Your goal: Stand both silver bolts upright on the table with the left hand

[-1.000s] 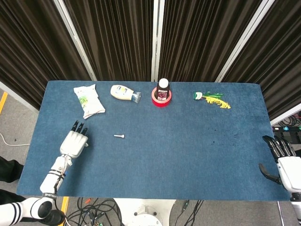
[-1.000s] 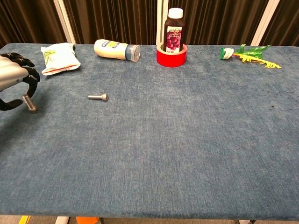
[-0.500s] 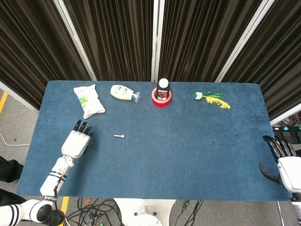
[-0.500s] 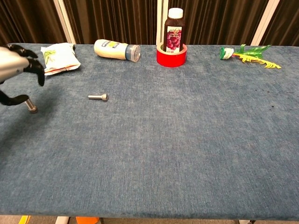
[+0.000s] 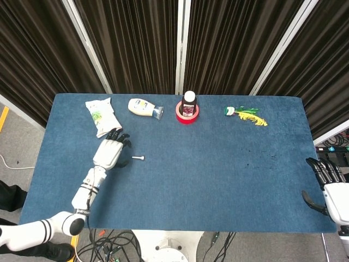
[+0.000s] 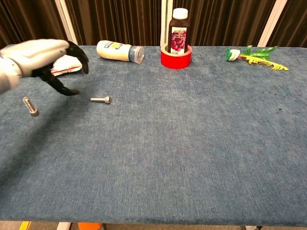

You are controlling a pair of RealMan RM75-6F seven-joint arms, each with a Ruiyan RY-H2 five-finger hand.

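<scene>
Now the left hand (image 6: 45, 60) hovers with fingers spread and empty, just left of the lying bolt (image 6: 101, 100), which rests on its side on the table (image 6: 192, 143), in front of the mayonnaise bottle (image 6: 120, 51). For a clean pickup, I judge it should come down over the shank, pinch near the head, then tip the bolt onto its flat head (slowly, since it may roll). Left of the lying bolt, the other bolt (image 6: 30, 106) stands tilted and apart from the hand. Half a second ago the hand was beside that bolt; it has since swung right. Far right, the right hand (image 5: 332, 188) idles open at the table's edge.
</scene>
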